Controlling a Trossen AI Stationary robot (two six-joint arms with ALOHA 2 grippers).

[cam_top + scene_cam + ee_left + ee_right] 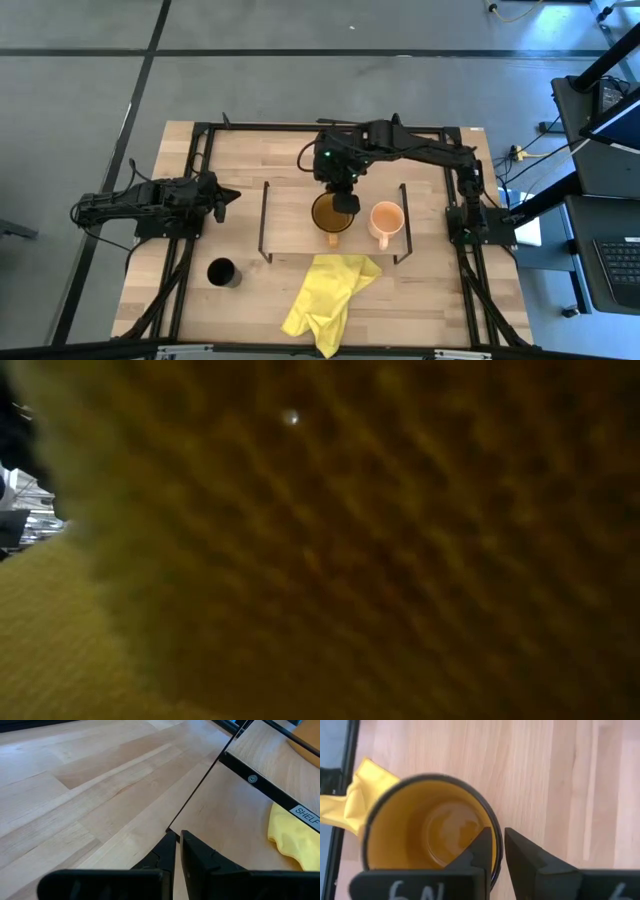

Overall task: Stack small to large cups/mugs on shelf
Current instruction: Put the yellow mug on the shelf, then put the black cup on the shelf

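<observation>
**Right gripper clamped on the amber mug's rim, on the shelf**

From above, a pale plank bench (420, 290) carries a low light-wood shelf (290, 215) with thin black end frames, set toward the far edge at the middle. On it stand a round amber mug (330, 213), opaque with a dark rim, and just beside it toward the right edge a matte peach mug (386, 219), handle toward the near edge. The right gripper (344, 201) sits over the amber mug's rim. A small black cup (222, 272) stands off the shelf near the near-left corner. A crumpled yellow cloth (325, 290) lies at the near edge, touching the shelf's front. The left gripper (222, 197) rests by the left edge.

The table-level view is filled by blurred yellow weave.

The left wrist view shows its dark fingers (197, 857) pressed together above bare wood.

The right wrist view shows one finger inside the glossy amber wall (425, 825) and one outside, pinching it.
</observation>
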